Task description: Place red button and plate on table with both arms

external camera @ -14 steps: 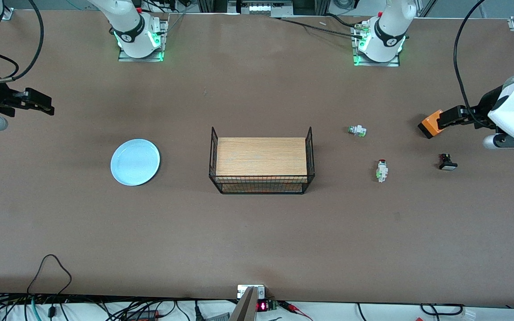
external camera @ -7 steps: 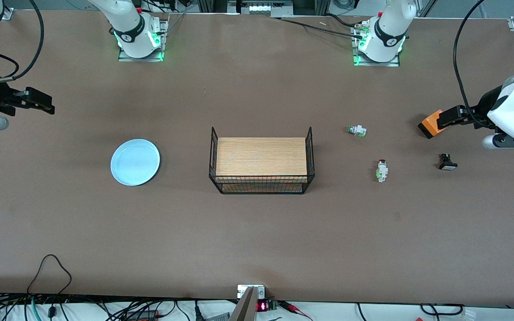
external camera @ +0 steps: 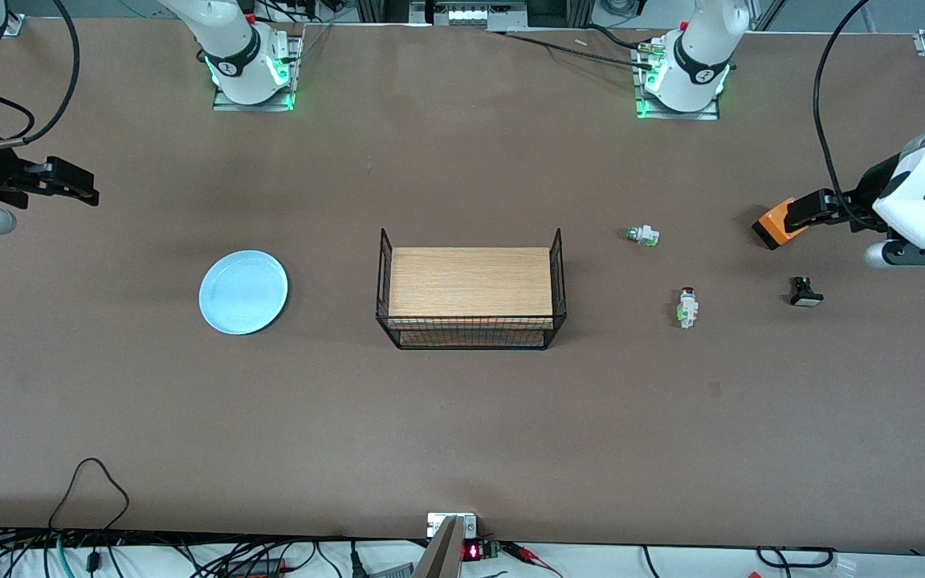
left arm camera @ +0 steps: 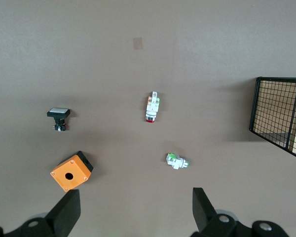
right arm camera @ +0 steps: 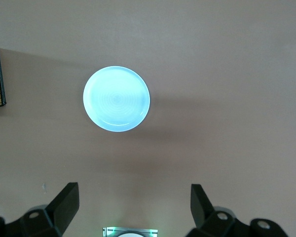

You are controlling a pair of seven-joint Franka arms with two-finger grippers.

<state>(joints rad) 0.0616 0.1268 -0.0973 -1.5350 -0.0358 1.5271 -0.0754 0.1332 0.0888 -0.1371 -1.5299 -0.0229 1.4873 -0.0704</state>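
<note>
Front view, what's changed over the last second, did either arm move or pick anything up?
Almost nothing. The left arm's wrist shifted very slightly toward the middle of the table, its open left pincer still up over the orange box. The right pincer stayed open and empty at the right arm's end. The plate, red button and wire basket have not moved.

The wire basket (left arm camera: pixel 281 118) (wood-topped) is cut off by the edge in both wrist views
</note>
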